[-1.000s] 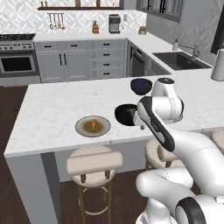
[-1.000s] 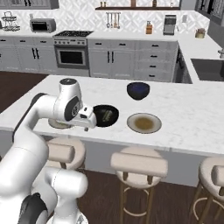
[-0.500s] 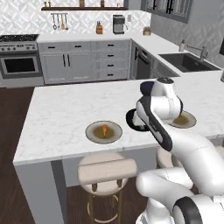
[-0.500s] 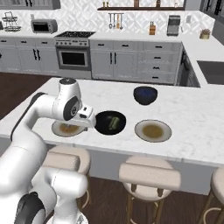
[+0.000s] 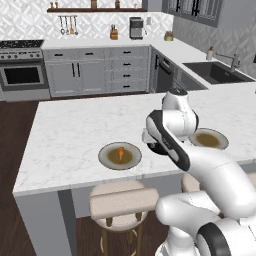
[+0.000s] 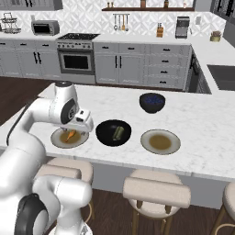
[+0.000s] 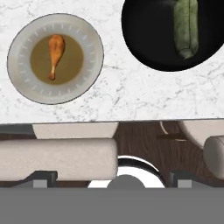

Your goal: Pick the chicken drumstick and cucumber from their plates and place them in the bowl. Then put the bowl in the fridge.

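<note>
Base views flank arm, facing island counter (image 5: 65, 145); hand view looks straight down, close, at its edge.

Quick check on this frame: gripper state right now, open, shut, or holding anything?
Gripper: cannot be told; its fingers are not clear in any view. The small orange-brown chicken drumstick lies on its round grey-rimmed plate, not held.

The Franka Panda arm (image 6: 32, 133) is glossy white with rounded, bulbous links and dark grey joint rings.
</note>
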